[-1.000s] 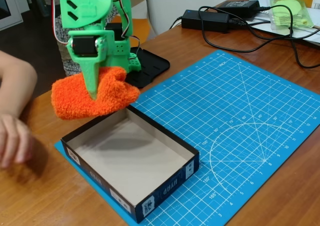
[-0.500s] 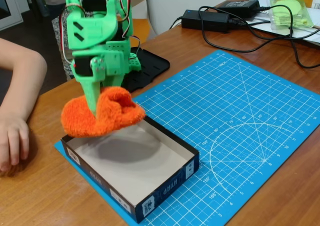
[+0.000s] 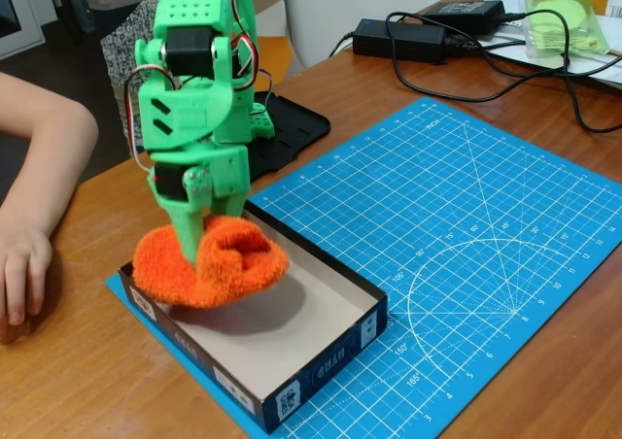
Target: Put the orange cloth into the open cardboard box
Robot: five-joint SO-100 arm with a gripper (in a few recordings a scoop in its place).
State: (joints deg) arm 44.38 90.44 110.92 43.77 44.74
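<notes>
Open cardboard box (image 3: 321, 361) sits at the near-left corner of the blue cutting mat (image 3: 457, 254); black outer sides carry small white labels and pale print, too small to read. Mat shows grid numbers like 150 and 165 near the arc. Orange cloth (image 3: 219, 264) hangs over the box's left part, above the floor, overlapping the left wall; its long axis runs left-right. Green gripper (image 3: 199, 227) points down, fingers clamped on the cloth's top. A person's hand (image 3: 21, 274) rests on the wooden table (image 3: 87, 381) at left. Black power bricks (image 3: 398, 39) and cables lie far back.
</notes>
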